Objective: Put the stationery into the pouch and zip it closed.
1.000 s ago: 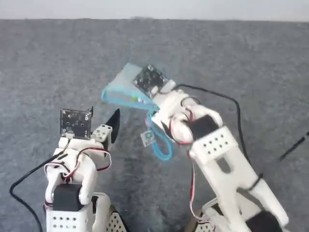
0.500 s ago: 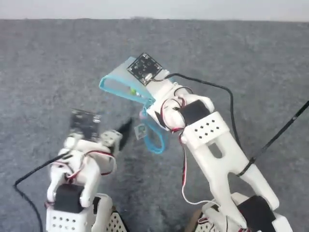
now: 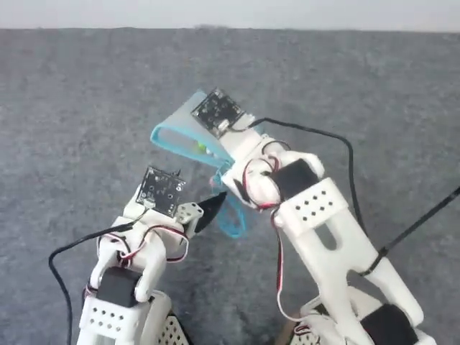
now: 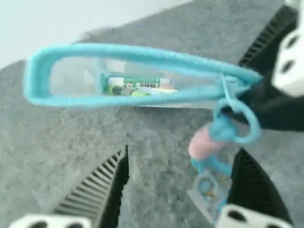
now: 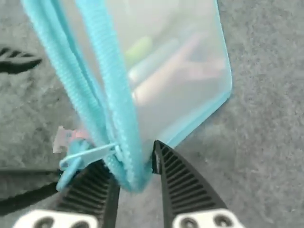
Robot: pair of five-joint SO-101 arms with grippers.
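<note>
Presently, the loading step looks finished and the zipping step not yet begun. My right gripper (image 5: 133, 161) is pinching the zipper rim at one end of the pouch (image 3: 176, 129), its jaws pressed onto the blue tape from both sides. It holds the pouch edge-up over the middle of the grey surface (image 3: 86, 86). Whether the pouch's far corner rests on the surface, I cannot tell. My left gripper (image 4: 183, 152) is spread wide and grips nothing. It faces the gripped end of the pouch, with the zip pull (image 4: 235, 121) near its jaws but apart from both.

Progress, as a judgement:
- Done: the stationery (image 4: 135, 88) lies inside the pouch, seen through its frosted wall.
- Left: the mouth gapes as a long open loop along most of its length, so the whole zipper run remains. The slider sits at the end I am pinching.

Count:
- One pouch, translucent with a blue rim.
- One zip pull, a blue ring, with one small tag (image 4: 209, 190) hanging from it.
- Stationery: one item with a green label and about two more stick-shaped items, pinkish and pale. The wall blurs them, so the count is uncertain.
- Two grippers, one pinching and one free.
</note>
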